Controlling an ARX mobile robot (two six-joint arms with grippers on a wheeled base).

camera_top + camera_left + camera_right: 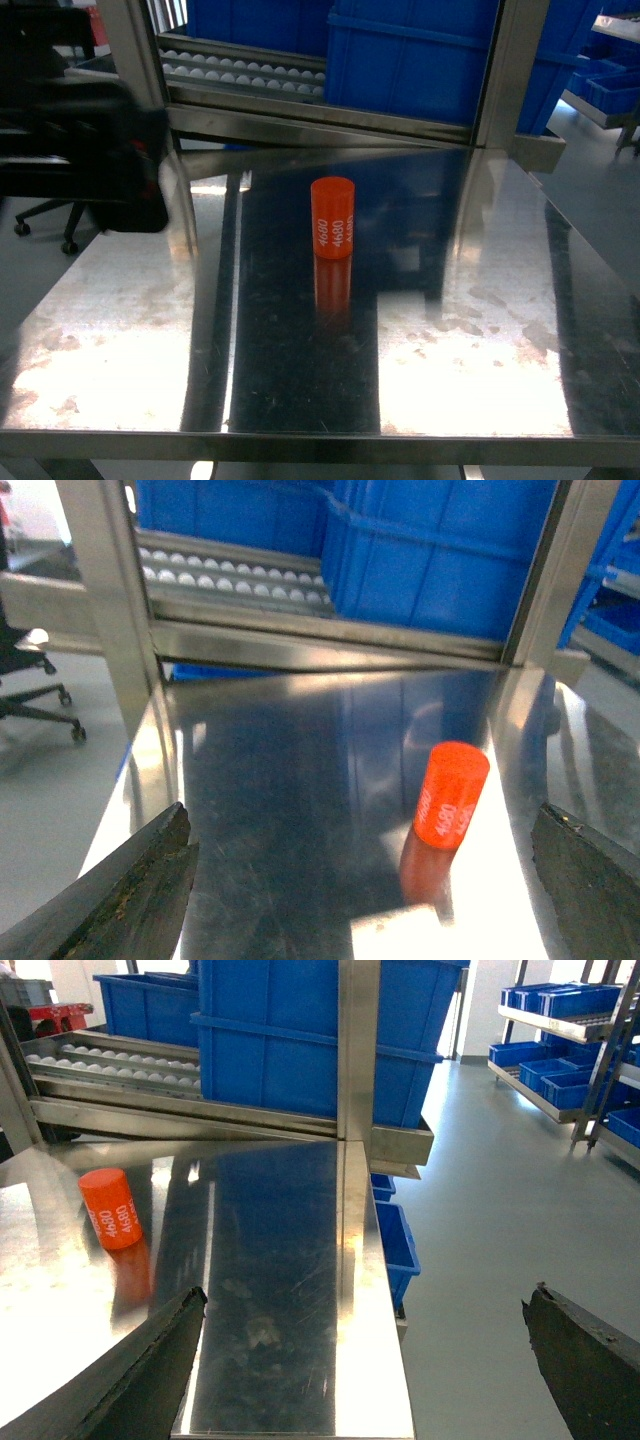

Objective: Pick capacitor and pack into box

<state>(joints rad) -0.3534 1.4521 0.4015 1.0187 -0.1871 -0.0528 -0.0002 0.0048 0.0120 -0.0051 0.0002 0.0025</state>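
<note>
Head view, orange capacitor (pixel 333 217) upright on steel table (pixel 480 340), left tool (pixel 360 880) and right tool (pixel 365 1360) both released, empty

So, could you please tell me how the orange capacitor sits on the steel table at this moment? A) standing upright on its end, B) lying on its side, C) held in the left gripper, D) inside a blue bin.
A: the orange capacitor stands upright on its end on the steel table, its reflection below it, with no gripper touching it and the blue bins behind on the rack.
</note>
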